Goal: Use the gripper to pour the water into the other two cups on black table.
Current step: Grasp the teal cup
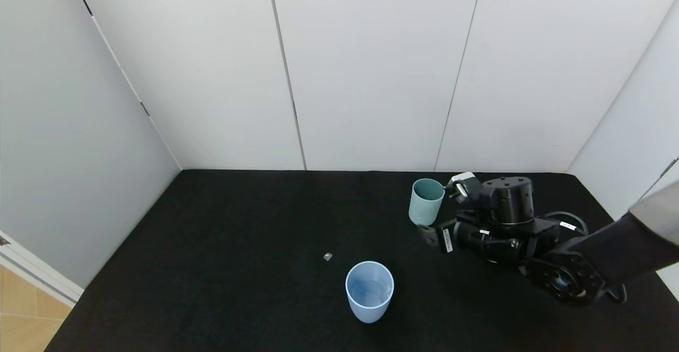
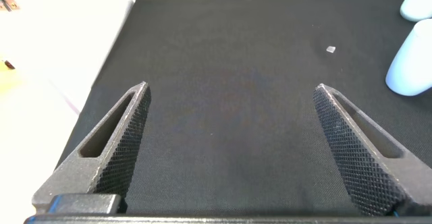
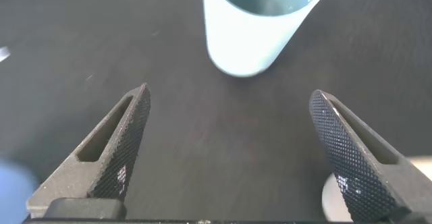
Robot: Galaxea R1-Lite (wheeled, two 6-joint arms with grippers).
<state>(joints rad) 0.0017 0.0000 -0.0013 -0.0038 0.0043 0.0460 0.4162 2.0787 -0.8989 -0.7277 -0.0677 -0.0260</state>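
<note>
White flat panel walls (image 1: 371,66) with thin dark seams enclose the bench on three sides. At the lower left, beyond a white ledge (image 1: 37,272), there is a light wooden floor (image 1: 24,315), possibly laminate. The light is even.

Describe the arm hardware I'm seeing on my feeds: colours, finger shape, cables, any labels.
Right arm: black, chunky cylindrical joints, a small white box near the wrist, looped black cables, small white labels, with a grey upper section. The right pincer has two dark tapered fingers, each with a long slot and knurled, diamond-textured inner pads. The left pincer looks identical; its arm is out of view.
</note>
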